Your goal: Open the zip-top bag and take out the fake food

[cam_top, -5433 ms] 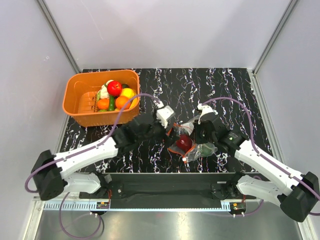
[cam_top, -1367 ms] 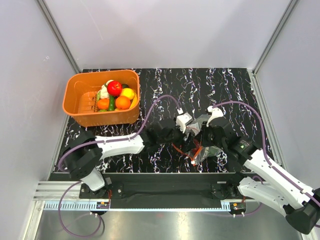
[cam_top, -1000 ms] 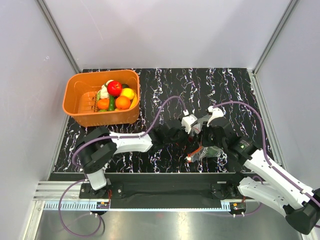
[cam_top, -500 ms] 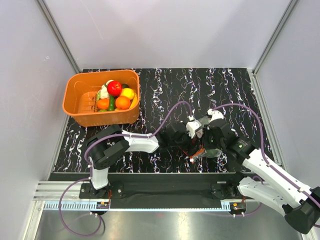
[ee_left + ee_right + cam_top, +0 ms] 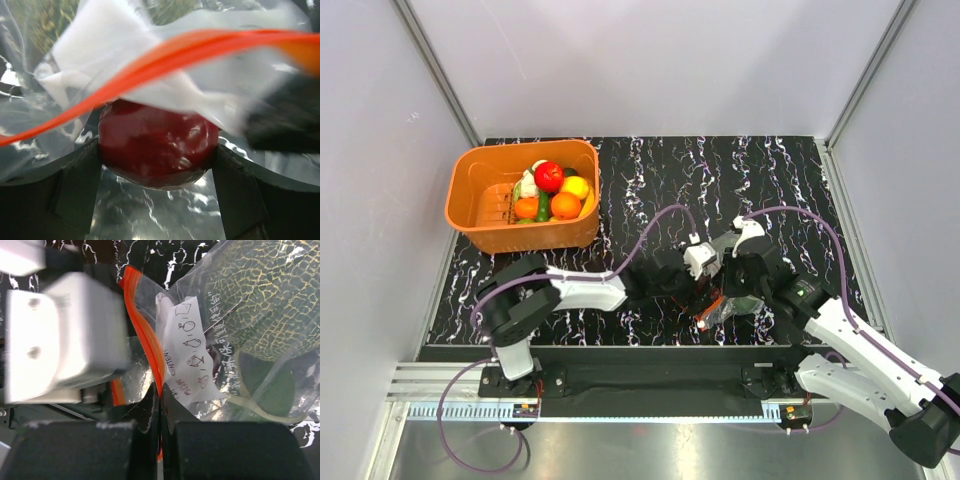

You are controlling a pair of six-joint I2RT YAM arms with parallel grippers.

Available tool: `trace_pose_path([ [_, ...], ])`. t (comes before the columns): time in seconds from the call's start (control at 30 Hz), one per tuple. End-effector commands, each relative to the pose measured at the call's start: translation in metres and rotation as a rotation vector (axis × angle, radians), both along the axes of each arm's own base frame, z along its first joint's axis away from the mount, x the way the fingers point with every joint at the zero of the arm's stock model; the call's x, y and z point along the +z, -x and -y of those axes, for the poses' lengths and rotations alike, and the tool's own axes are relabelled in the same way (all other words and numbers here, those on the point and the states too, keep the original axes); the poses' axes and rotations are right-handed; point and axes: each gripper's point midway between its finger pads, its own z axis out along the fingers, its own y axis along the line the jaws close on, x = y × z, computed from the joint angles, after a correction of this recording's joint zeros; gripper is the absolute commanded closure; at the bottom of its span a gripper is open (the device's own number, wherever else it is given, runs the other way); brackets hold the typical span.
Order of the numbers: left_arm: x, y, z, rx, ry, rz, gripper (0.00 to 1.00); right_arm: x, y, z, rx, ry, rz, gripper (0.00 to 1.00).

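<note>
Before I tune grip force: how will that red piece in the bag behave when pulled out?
The red piece looks glossy, so probably slippery. Its round shape suggests it would roll once free. The zip-top bag is crinkled film, likely floppy and clinging.

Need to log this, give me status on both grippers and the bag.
Left gripper shut on red piece inside bag. Right gripper shut on zip strip. Nothing in the way.

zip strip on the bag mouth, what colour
Orange-red; the zip strip shows best in the left wrist view.
</note>
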Motion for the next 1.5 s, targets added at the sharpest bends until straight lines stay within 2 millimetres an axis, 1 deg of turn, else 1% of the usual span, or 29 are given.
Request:
trace_pose_path([
  [0.0, 0.059, 0.001, -0.003, 0.015, 0.116, 0.068, 0.81, 0.012, -0.006, -0.01, 0.007, -0.054, 0.035, 1.0],
  [0.1, 0.076, 0.006, -0.011, 0.016, 0.134, 0.071, 0.82, 0.01, -0.005, -0.011, 0.011, -0.054, 0.031, 1.0],
  [0.2, 0.088, 0.007, -0.02, 0.038, 0.134, 0.08, 0.82, 0.009, -0.006, -0.013, 0.015, -0.06, 0.027, 1.0],
  [0.33, 0.101, 0.01, -0.031, 0.045, 0.126, 0.087, 0.82, 0.008, -0.006, -0.012, 0.009, -0.055, 0.029, 1.0],
  [0.43, 0.11, 0.015, -0.046, 0.054, 0.114, 0.096, 0.83, 0.009, -0.006, -0.01, 0.008, -0.05, 0.032, 1.0],
  [0.57, 0.121, 0.016, -0.076, 0.096, 0.083, 0.116, 0.83, 0.008, -0.006, -0.01, 0.007, -0.052, 0.036, 1.0],
  [0.6, 0.129, 0.018, -0.087, 0.111, 0.083, 0.124, 0.83, 0.008, -0.006, -0.01, 0.008, -0.054, 0.035, 1.0],
  [0.67, 0.135, 0.014, -0.103, 0.149, 0.077, 0.136, 0.83, 0.008, -0.007, -0.011, 0.01, -0.053, 0.038, 1.0],
  [0.7, 0.145, 0.014, -0.117, 0.174, 0.082, 0.151, 0.83, 0.008, -0.007, -0.012, 0.015, -0.056, 0.036, 1.0],
  [0.73, 0.148, 0.013, -0.124, 0.186, 0.081, 0.155, 0.83, 0.008, -0.007, -0.012, 0.017, -0.056, 0.036, 1.0],
  [0.77, 0.153, 0.002, -0.138, 0.24, 0.08, 0.171, 0.83, 0.008, -0.008, -0.013, 0.016, -0.057, 0.04, 1.0],
  [0.8, 0.161, -0.001, -0.152, 0.277, 0.086, 0.185, 0.83, 0.008, -0.007, -0.013, 0.021, -0.058, 0.039, 1.0],
  [0.83, 0.166, -0.007, -0.161, 0.306, 0.09, 0.194, 0.83, 0.008, -0.007, -0.013, 0.022, -0.061, 0.04, 1.0],
  [0.87, 0.171, -0.023, -0.178, 0.371, 0.089, 0.208, 0.83, 0.008, -0.008, -0.015, 0.025, -0.062, 0.043, 1.0],
  [0.93, 0.187, -0.04, -0.2, 0.447, 0.095, 0.239, 0.83, 0.008, -0.008, -0.016, 0.03, -0.066, 0.042, 1.0],
  [0.97, 0.193, -0.057, -0.221, 0.529, 0.087, 0.256, 0.83, 0.008, -0.008, -0.016, 0.03, -0.066, 0.042, 1.0],
  [1.0, 0.197, -0.068, -0.234, 0.584, 0.078, 0.269, 0.83, 0.007, -0.007, -0.016, 0.033, -0.068, 0.04, 1.0],
  [1.03, 0.208, -0.085, -0.255, 0.673, 0.085, 0.288, 0.83, 0.008, -0.007, -0.016, 0.035, -0.071, 0.043, 1.0],
  [1.1, 0.216, -0.104, -0.278, 0.782, 0.083, 0.305, 0.83, 0.007, -0.006, -0.016, 0.037, -0.073, 0.042, 1.0],
  [1.13, 0.224, -0.113, -0.287, 0.822, 0.092, 0.317, 0.83, 0.007, -0.006, -0.016, 0.036, -0.073, 0.044, 1.0],
  [1.17, 0.226, -0.124, -0.306, 0.888, 0.084, 0.322, 0.83, 0.007, -0.005, -0.014, 0.033, -0.071, 0.042, 1.0],
  [1.2, 0.224, -0.134, -0.315, 0.925, 0.069, 0.314, 0.83, 0.007, -0.005, -0.014, 0.035, -0.07, 0.044, 1.0],
  [1.23, 0.229, -0.145, -0.336, 0.993, 0.065, 0.321, 0.83, 0.008, -0.004, -0.013, 0.033, -0.07, 0.046, 1.0],
  [1.27, 0.224, -0.153, -0.346, 1.028, 0.05, 0.307, 0.83, 0.008, -0.004, -0.012, 0.034, -0.068, 0.049, 1.0],
  [1.3, 0.226, -0.158, -0.355, 1.059, 0.059, 0.303, 0.83, 0.009, -0.004, -0.012, 0.034, -0.068, 0.053, 1.0],
  [1.33, 0.228, -0.165, -0.374, 1.113, 0.06, 0.306, 0.83, 0.01, -0.003, -0.011, 0.032, -0.069, 0.054, 1.0],
  [1.4, 0.221, -0.175, -0.389, 1.164, 0.053, 0.289, 0.83, 0.009, -0.003, -0.011, 0.035, -0.066, 0.056, 1.0],
  [1.43, 0.219, -0.18, -0.403, 1.203, 0.043, 0.282, 0.83, 0.009, -0.002, -0.01, 0.033, -0.065, 0.056, 1.0],
  [1.47, 0.211, -0.186, -0.409, 1.222, 0.027, 0.264, 0.83, 0.008, -0.002, -0.01, 0.035, -0.065, 0.054, 1.0],
])
